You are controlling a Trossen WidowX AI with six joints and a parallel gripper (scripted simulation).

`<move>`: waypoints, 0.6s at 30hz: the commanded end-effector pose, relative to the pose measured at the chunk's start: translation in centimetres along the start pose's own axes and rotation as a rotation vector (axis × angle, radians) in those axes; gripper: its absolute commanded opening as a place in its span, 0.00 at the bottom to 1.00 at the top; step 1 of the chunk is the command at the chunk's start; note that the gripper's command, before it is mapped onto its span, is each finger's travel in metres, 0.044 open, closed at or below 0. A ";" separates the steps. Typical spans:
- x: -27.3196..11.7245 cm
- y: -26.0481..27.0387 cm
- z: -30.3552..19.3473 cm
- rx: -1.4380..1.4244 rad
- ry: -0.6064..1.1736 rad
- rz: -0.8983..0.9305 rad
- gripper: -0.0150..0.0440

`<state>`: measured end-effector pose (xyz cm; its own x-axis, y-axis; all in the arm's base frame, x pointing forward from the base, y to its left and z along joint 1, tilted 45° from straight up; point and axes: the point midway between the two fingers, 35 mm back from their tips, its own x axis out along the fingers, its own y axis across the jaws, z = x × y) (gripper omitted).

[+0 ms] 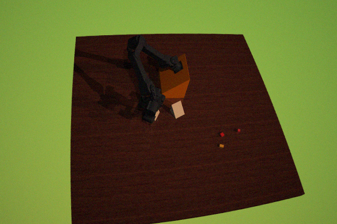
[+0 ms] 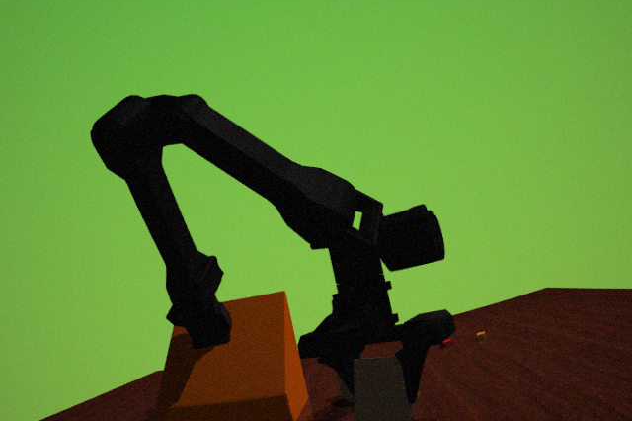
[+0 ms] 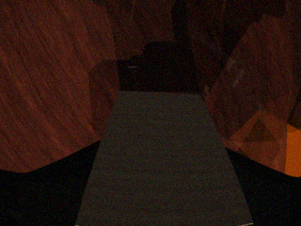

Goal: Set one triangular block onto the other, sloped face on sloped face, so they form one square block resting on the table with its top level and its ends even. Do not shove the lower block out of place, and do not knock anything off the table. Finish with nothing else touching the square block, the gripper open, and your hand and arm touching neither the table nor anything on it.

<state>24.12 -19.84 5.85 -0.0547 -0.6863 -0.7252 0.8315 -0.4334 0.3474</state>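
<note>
Triangular block number one, the held block [image 1: 157, 115] [image 2: 382, 385] [image 3: 162, 160], is off the near corner of the orange pedestal [image 1: 174, 80] [image 2: 245, 360] [image 3: 293, 155], looking from above, and the gripper [image 1: 148, 111] [image 2: 382, 398] [image 3: 160, 145] has it pinched between its fingers, which stand fairly wide across it. From where I'm standing I can't tell whether its underside touches the table [image 1: 190, 175] [image 2: 535, 355] [image 3: 47, 94]. The second block [image 1: 177, 109], pale where the light catches it, sits on the wood just beside the pedestal's near end, apart from the first, so the two don't make a square yet. The dark arm [image 1: 140, 72] [image 2: 245, 155] bends high to one side of the pedestal, then reaches down to the hand. Well apart from the pedestal, past the second block, lie two red cubes [image 1: 221, 134] [image 2: 446, 342] and a small yellow-orange cube [image 1: 221, 145] [image 2: 480, 336]. As for brands, labels or lettering, I can't read any on the blocks, the pedestal or the dark arm.
</note>
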 end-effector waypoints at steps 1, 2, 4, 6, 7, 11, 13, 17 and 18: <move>-0.4 0.0 0.7 0.000 0.113 0.009 0.25; -0.5 0.0 0.9 0.000 0.139 0.009 0.25; -0.6 0.0 1.3 -0.001 0.190 0.010 0.25; -0.7 0.0 1.6 -0.001 0.242 0.010 0.25; -0.8 0.0 1.8 -0.001 0.269 0.010 0.25; -0.9 0.0 2.5 -0.002 0.373 0.011 0.25; -1.0 0.0 2.9 -0.003 0.424 0.012 0.25; -1.0 0.0 3.7 -0.004 0.528 0.012 0.25; -1.0 0.0 3.8 -0.004 0.554 0.012 0.25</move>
<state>22.35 -21.18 8.40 0.2092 -0.3409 -0.9165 0.8337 -0.4277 0.3494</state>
